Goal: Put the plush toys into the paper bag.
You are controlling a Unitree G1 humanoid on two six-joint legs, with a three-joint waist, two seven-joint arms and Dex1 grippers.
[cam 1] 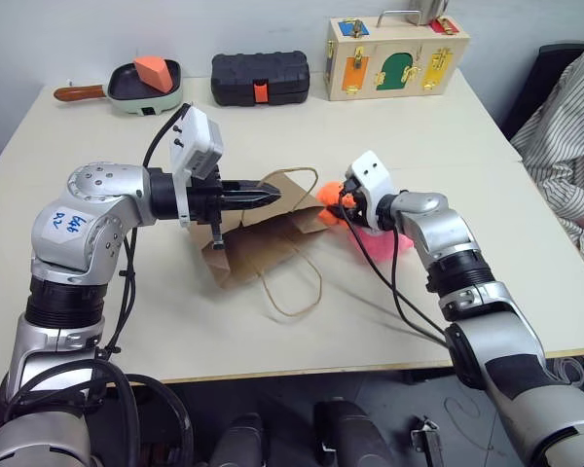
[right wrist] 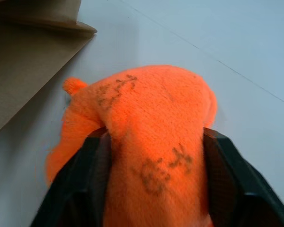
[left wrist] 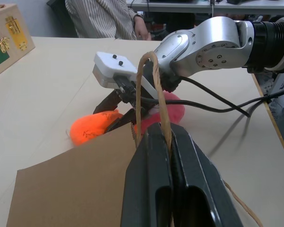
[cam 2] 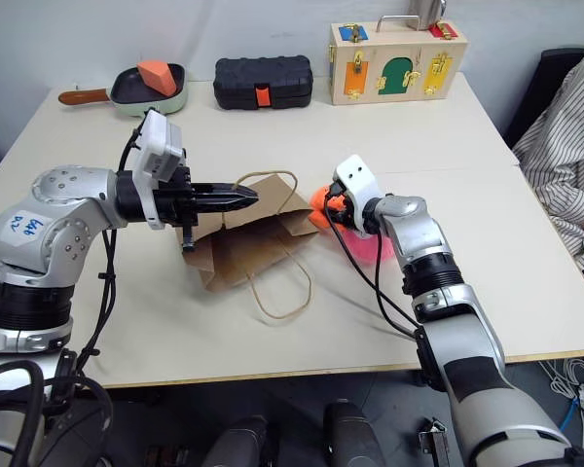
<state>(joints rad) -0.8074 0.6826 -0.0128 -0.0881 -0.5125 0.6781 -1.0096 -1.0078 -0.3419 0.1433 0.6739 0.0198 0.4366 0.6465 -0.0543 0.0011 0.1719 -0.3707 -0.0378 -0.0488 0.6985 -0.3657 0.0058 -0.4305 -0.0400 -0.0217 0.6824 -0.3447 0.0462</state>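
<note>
The brown paper bag (cam 1: 263, 238) lies on the table with its mouth toward the right. My left gripper (cam 1: 273, 197) is shut on one twine handle (left wrist: 151, 85) and holds it up off the table. The other handle (cam 1: 292, 287) lies flat on the table. The orange plush toy (right wrist: 151, 123) sits just outside the bag's mouth, squeezed between the two fingers of my right gripper (right wrist: 154, 137). The pink plush toy (left wrist: 173, 109) lies on the table to the right of it, partly hidden under my right wrist.
At the table's far edge stand a green frying pan (cam 1: 170, 89) holding an orange wedge block (cam 1: 154, 70), a black case (cam 1: 260, 78) and a wooden lock box (cam 1: 394, 53). A person in a striped shirt (cam 1: 565, 146) sits at the right.
</note>
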